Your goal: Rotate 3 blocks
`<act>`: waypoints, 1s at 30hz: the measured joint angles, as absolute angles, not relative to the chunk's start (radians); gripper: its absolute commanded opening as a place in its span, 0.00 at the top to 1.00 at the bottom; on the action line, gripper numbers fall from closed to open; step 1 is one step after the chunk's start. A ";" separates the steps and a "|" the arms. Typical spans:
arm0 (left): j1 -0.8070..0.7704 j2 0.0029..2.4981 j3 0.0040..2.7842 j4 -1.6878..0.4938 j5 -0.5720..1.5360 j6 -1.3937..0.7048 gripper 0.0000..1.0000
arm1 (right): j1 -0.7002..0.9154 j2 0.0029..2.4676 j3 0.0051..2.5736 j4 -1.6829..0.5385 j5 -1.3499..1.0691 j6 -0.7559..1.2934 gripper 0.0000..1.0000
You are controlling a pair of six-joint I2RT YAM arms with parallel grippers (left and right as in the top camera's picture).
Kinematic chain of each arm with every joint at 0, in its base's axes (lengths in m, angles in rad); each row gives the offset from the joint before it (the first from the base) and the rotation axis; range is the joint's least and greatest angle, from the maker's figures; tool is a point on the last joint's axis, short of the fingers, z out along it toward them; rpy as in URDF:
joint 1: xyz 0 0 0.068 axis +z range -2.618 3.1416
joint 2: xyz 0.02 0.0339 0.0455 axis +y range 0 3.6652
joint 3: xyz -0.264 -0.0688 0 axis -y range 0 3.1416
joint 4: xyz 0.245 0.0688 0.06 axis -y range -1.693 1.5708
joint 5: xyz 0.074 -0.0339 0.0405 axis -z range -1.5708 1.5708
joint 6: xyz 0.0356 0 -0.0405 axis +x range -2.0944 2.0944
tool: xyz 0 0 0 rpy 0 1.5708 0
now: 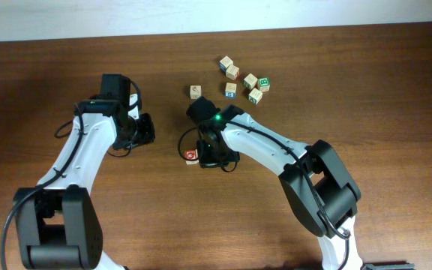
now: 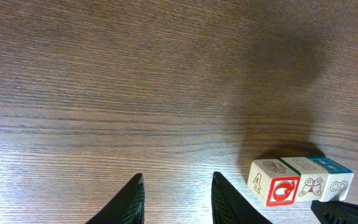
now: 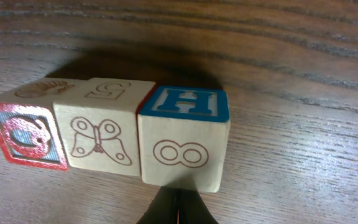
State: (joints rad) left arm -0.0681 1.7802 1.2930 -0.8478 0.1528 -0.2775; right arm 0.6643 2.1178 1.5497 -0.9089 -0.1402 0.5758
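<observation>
Three blocks make up a tight row, face against face, at the centre of the overhead view. In the right wrist view they run from a red-framed block (image 3: 25, 130) at the left edge, through a pale butterfly block (image 3: 104, 134), to a blue-topped block (image 3: 185, 146) just right of centre.

At the left of the overhead view the left gripper (image 2: 178, 180) hangs over bare table (image 1: 351, 45). Its fingers are apart with nothing between them, and the row lies well off to the lower right of its wrist view.

The right gripper (image 3: 178, 205) has its fingers pressed together into one tip. That tip sits at the bottom centre of its view, right at the blue-topped block's "8" face; whether it touches cannot be told.

The step looks like a nudge with that closed tip to swing the row round on the table. To do it well:
- Push low on the end block so it slides and does not tip.
- Go slowly, since the three are only pushed together and may split or fan apart.
- Follow an arc, not a straight line, so the red-framed end acts as the pivot.

Seven loose cubes (image 1: 250, 81) lie at the upper middle of the overhead view, well apart from the row, and the sweep should stay clear of them.
</observation>
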 measured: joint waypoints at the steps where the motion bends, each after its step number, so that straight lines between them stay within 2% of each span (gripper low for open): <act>1: -0.068 1.780 1.293 -0.848 0.153 -0.278 0.67 | 0.665 2.118 1.550 -0.907 -0.140 0.576 0.96; 10: -0.068 1.780 1.293 -0.848 0.153 -0.278 0.67 | 0.664 2.118 1.550 -0.904 -0.152 0.572 0.96; 14: -0.068 1.780 1.293 -0.849 0.164 -0.278 0.71 | 0.662 2.118 1.565 -0.988 -0.178 0.547 0.96; 22: -0.138 1.780 1.255 -0.817 0.203 -0.317 0.98 | 0.537 2.025 1.594 -1.002 -0.181 0.487 0.96; 25: -0.176 1.780 1.209 -0.776 0.208 -0.348 1.00 | 0.485 2.028 1.595 -0.985 -0.194 0.456 0.96; 30: -0.208 1.780 1.171 -0.730 0.210 -0.395 1.00 | 0.485 2.042 1.595 -0.953 -0.233 0.410 0.96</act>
